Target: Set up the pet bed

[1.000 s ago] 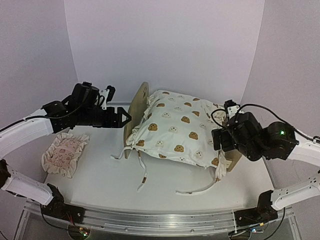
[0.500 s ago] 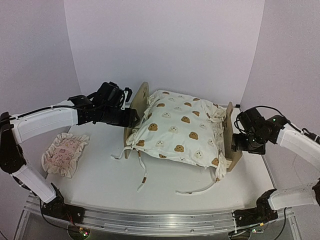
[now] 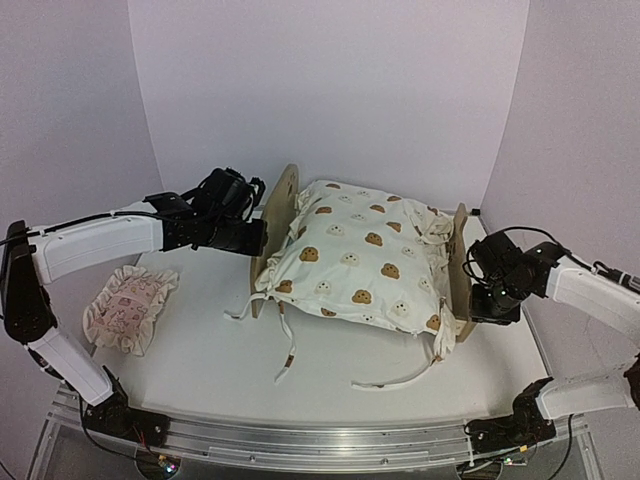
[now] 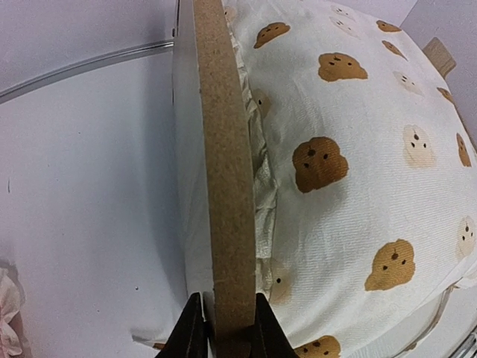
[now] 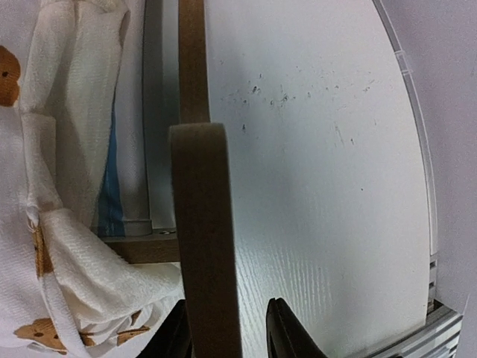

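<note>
Where the white table [image 3: 190, 365] is running out toward its left edge, a small pinkish ruffled fabric pillow [image 3: 128, 308] is lying flat, well apart from everything else. To its right the left gripper [image 3: 260, 238] is reaching in at a downward slant and pinching the light plywood pet bed [image 3: 284, 192] by its rounded headboard. The left wrist view is showing both black fingers [image 4: 191, 332] pressing tight against the two faces of the headboard's edge [image 4: 223, 186], with no gap on either side.

The bed itself is standing in the middle of the table, headboard to the left and low footboard [image 3: 459, 250] to the right. A cream padded quilt printed with brown and white bear faces [image 3: 360, 260] is lying heaped over the frame and is covering most of it. The quilt's long ties [image 3: 288, 352] are trailing onto the table at the near side. In the right wrist view a sliver of blue mattress [image 5: 109, 179] is peeking out beside the quilt.

At the far right, the right gripper [image 3: 478, 292] is straddling the footboard's top edge [image 5: 205, 224]. Its jaws are standing apart, and bare table is showing between the outer finger [image 5: 282, 332] and the wood.
</note>
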Controlling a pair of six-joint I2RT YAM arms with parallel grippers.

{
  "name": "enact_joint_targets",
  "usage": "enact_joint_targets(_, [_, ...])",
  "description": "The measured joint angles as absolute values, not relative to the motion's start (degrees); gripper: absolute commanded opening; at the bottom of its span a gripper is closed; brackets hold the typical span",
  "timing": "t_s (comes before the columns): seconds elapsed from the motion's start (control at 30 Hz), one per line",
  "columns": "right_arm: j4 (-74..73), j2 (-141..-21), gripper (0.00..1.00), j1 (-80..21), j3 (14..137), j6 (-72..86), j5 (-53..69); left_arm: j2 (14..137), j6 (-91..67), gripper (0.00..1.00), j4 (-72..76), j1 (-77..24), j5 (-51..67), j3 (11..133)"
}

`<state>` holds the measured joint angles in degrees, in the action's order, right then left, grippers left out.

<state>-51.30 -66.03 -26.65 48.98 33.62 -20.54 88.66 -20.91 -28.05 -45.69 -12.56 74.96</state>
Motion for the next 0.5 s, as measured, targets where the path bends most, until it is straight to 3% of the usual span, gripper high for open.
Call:
enact_joint_targets(0.2, [-50.3,-67.3,0.10,-26.5,49.1,33.5,-17.5,88.6,-20.3,0.03,-28.1,-46.4,-15.6,74.6])
enact_joint_targets(0.5, [-48.5,-67.5,0.05,-32.0,49.1,35.7,-14.7,82.1,-21.3,0.03,-29.6,-46.5,-20.1,68.7])
